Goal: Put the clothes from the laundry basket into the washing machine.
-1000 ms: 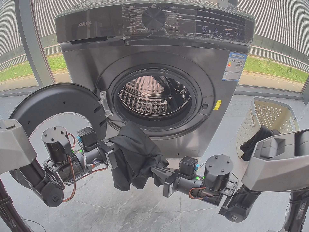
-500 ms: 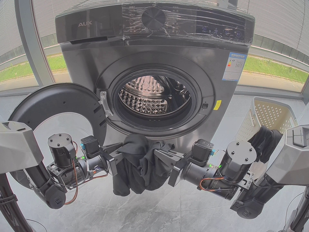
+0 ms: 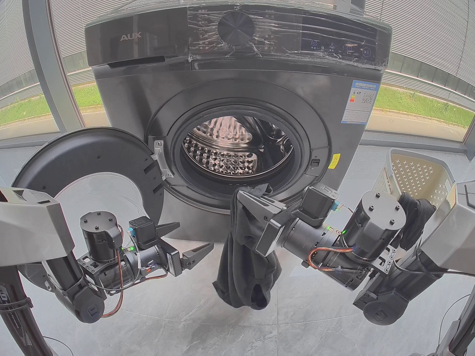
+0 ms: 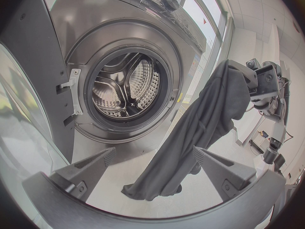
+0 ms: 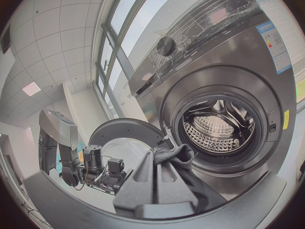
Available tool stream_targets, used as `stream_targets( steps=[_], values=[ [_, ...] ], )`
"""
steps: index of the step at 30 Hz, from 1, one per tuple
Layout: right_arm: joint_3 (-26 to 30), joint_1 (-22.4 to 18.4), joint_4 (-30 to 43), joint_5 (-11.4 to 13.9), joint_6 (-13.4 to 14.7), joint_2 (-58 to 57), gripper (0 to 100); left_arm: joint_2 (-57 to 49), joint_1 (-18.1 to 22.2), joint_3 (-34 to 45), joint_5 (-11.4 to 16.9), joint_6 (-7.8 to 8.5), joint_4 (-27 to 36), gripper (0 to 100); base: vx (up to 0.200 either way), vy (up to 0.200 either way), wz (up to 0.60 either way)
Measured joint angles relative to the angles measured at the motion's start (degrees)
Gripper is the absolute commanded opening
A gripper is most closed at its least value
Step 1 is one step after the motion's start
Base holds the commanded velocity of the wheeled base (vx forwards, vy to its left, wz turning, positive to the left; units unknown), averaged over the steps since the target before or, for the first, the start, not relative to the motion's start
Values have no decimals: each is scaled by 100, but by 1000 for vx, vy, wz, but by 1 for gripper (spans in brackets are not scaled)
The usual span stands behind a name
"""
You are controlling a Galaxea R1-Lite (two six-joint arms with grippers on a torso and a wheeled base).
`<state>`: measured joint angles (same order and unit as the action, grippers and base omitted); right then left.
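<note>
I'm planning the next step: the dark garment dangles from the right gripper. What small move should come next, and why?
Probably raise the right gripper and push it forward into the drum. It is shut on the dark garment at the opening's lower rim, with most of the cloth hanging below; the left gripper is open and apart.

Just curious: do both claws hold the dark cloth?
No, the left gripper is open and empty; the garment hangs from the right gripper.

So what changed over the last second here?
The left gripper let go of the dark garment and sank a little, open. The right gripper, shut on it, lifted it toward the drum opening. The door stayed open; the laundry basket did not move.
</note>
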<state>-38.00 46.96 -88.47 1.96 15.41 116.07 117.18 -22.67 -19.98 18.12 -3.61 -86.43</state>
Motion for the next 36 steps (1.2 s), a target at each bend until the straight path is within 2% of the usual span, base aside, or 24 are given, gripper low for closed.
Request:
stream_targets(
  steps=[8,14,18,24,31,36],
  values=[
    [-295,20,30,-196,-11,-13,0,-23,-45,35,5,30,-13,100,0,0,0],
    [-568,-55,72,-549,-20,46,0,-119,-213,254,38,274,-15,100,0,0,0],
    [-740,-107,149,-798,-26,141,0,-152,-367,389,41,334,-13,100,0,0,0],
    [-1024,-134,639,-1324,-26,226,0,-179,-452,507,41,347,-15,100,0,0,0],
    [-1506,-162,1248,-1641,-15,199,0,-177,-466,761,49,453,-20,100,0,0,0],
    [-1754,-165,1459,-1701,-15,127,0,-72,-485,891,63,494,-17,100,0,0,0]
  ],
)
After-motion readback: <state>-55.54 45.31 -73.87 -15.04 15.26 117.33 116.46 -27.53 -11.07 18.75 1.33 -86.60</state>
